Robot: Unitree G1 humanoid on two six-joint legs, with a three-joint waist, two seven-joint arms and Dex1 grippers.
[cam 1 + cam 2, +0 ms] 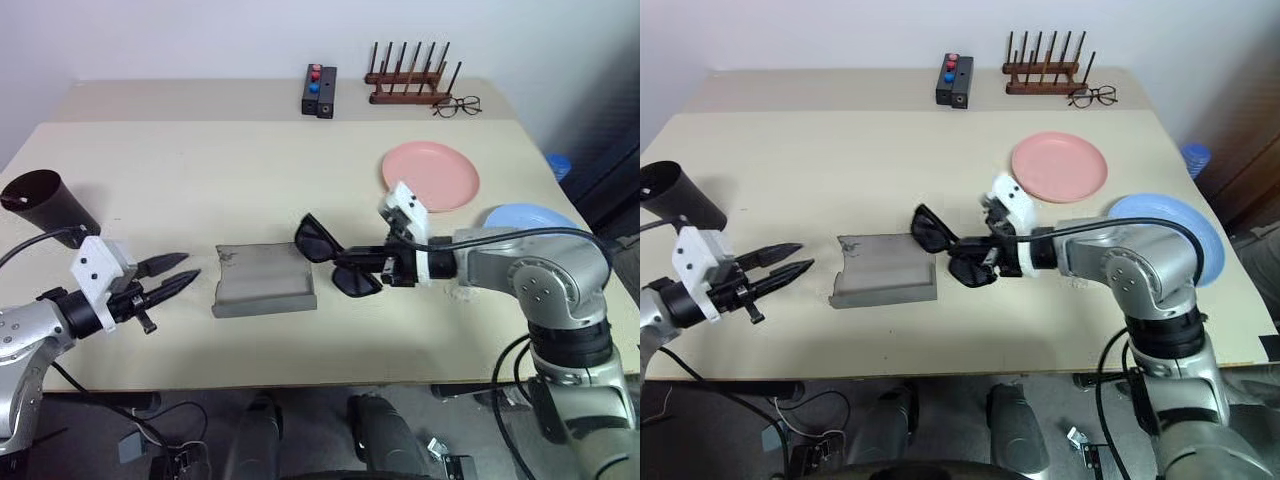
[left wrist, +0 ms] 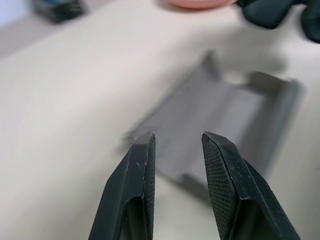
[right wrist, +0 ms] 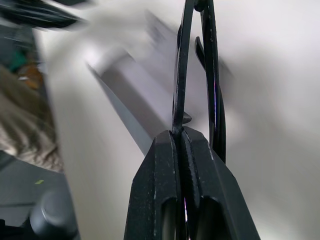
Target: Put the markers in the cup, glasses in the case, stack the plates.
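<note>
Tall tapered dark brown-black cup (image 1: 45, 203) at table's far left edge. Left gripper (image 1: 178, 275) just right of it, above beige tabletop (image 1: 200, 170), black fingers (image 2: 140, 170) parted by narrow gap, holding nothing, aimed at case. Grey oblong fabric-surfaced case (image 1: 262, 280) lies open mid-table. Right gripper (image 1: 378, 268) pressed together, pinching black-framed sunglasses (image 1: 330, 255) by frame, lifted off table just right of case. Salmon pink round plate (image 1: 430, 176) beyond; light blue plate (image 1: 1165, 222) at right edge, partly behind arm.
</note>
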